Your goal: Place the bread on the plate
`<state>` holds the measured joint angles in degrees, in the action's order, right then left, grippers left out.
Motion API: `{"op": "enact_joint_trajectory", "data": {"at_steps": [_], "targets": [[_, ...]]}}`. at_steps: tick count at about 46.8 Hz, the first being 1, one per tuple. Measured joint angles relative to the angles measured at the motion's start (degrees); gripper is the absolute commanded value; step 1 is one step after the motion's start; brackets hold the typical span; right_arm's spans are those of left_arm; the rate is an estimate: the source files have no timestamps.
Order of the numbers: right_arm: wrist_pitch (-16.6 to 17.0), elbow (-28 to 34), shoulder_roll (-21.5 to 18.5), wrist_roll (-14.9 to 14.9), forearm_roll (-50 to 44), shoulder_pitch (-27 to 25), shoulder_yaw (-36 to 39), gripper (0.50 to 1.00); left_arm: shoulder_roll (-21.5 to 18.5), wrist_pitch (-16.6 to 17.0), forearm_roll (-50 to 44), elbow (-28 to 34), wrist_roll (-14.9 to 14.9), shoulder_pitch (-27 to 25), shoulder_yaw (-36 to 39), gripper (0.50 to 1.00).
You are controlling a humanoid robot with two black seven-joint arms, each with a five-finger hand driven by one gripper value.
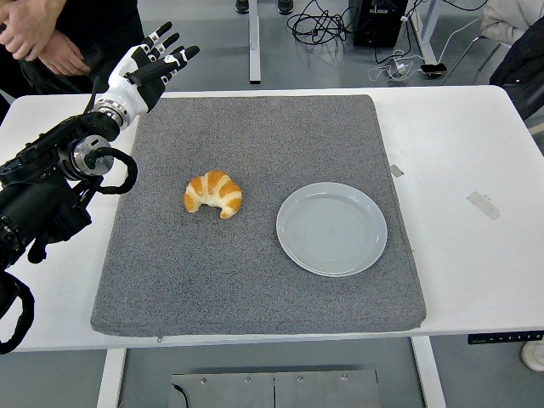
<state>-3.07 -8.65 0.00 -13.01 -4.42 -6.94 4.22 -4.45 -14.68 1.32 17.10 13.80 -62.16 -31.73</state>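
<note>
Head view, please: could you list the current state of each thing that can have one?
croissant: lying on the grey mat, left of the plate, not held
plate: empty, on the mat
grey mat: flat on the white table
left robot hand: open, fingers spread, raised over the mat's far left corner
right robot hand: out of view

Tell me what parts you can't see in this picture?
- Right hand: not in the head view at all.
- Left arm: cut off by the left edge.
- Person at the top: only hands and sleeves show.
- Underside of the croissant: hidden against the grey mat.
</note>
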Motion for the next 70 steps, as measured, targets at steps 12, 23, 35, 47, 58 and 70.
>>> {"op": "enact_joint_trajectory", "data": {"at_steps": [12,23,35,47,58,70], "targets": [[0.00,-0.03,0.00,0.00,0.01,0.00,0.00,1.000,-0.04,0.04,0.01,0.26,0.28,0.01,0.03,0.978],[0.00,-0.01,0.00,0.00,0.01,0.00,0.00,1.000,-0.26,0.08,0.07,0.40,0.25,-0.48,0.03,0.978],[-0.01,-0.03,0.00,0.00,-0.01,0.00,0.00,1.000,-0.54,5.17,1.02,0.23,0.30,-1.05,3.90,0.978],[-0.01,-0.02,0.00,0.00,0.02,0.00,0.00,1.000,-1.46,5.02,1.54,1.95,0.97,-1.10,4.29,0.978],[-0.01,-0.03,0.00,0.00,0.02,0.00,0.00,1.000,-3.27,4.35,2.83,3.36,0.98,-2.17,4.29,0.978],[0.01,-0.01,0.00,0.01,0.00,0.00,0.00,1.000,-10.48,7.80,6.23,20.09,1.02,-0.29,6.04,0.977]]}}
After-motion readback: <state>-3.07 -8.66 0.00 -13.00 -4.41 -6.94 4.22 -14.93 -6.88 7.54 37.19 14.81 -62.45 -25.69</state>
